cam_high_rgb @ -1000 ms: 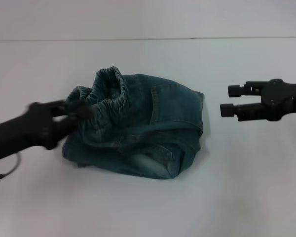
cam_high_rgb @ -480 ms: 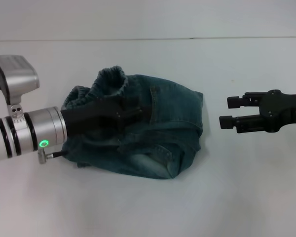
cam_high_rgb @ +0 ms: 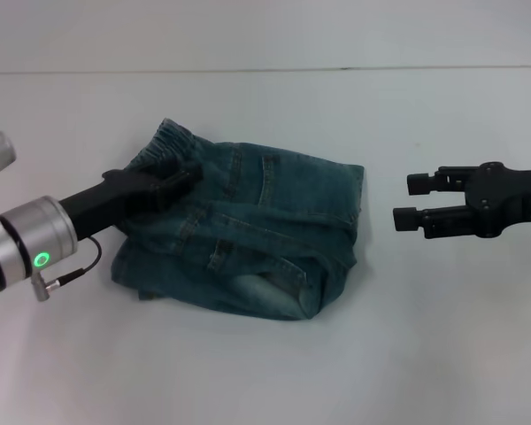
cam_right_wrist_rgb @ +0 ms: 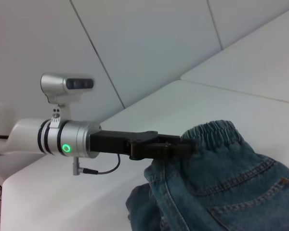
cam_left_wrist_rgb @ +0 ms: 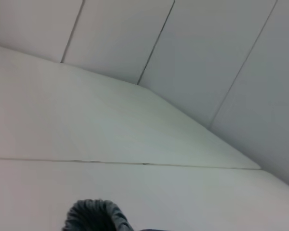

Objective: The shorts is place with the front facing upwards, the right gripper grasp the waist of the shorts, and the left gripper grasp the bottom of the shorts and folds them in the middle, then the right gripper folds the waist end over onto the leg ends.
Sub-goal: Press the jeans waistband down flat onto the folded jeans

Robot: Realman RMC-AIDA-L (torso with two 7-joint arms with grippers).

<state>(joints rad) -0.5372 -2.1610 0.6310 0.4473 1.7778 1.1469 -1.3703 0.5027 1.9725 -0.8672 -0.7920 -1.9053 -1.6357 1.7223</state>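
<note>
The blue-green denim shorts (cam_high_rgb: 265, 230) lie bunched in a rough heap on the white table. The gathered waist (cam_high_rgb: 164, 137) is at the heap's far left corner. My left gripper (cam_high_rgb: 184, 177), black on a silver wrist with a green light, reaches in from the left. In the right wrist view this left gripper (cam_right_wrist_rgb: 190, 146) is part open at the waistband (cam_right_wrist_rgb: 214, 132). The left wrist view shows only a bit of ruffled band (cam_left_wrist_rgb: 94, 216). My right gripper (cam_high_rgb: 404, 202) hovers open to the right of the shorts, apart from them. I cannot make out the leg ends in the folds.
The white table (cam_high_rgb: 265, 372) runs back to a far edge (cam_high_rgb: 336, 69) with a pale panelled wall behind. Bare tabletop lies in front of the shorts and between them and the right gripper.
The left gripper has drawn back to the left and lowered. The waistband that stood up in a loop now lies flatter on the heap. The right gripper has barely moved.
</note>
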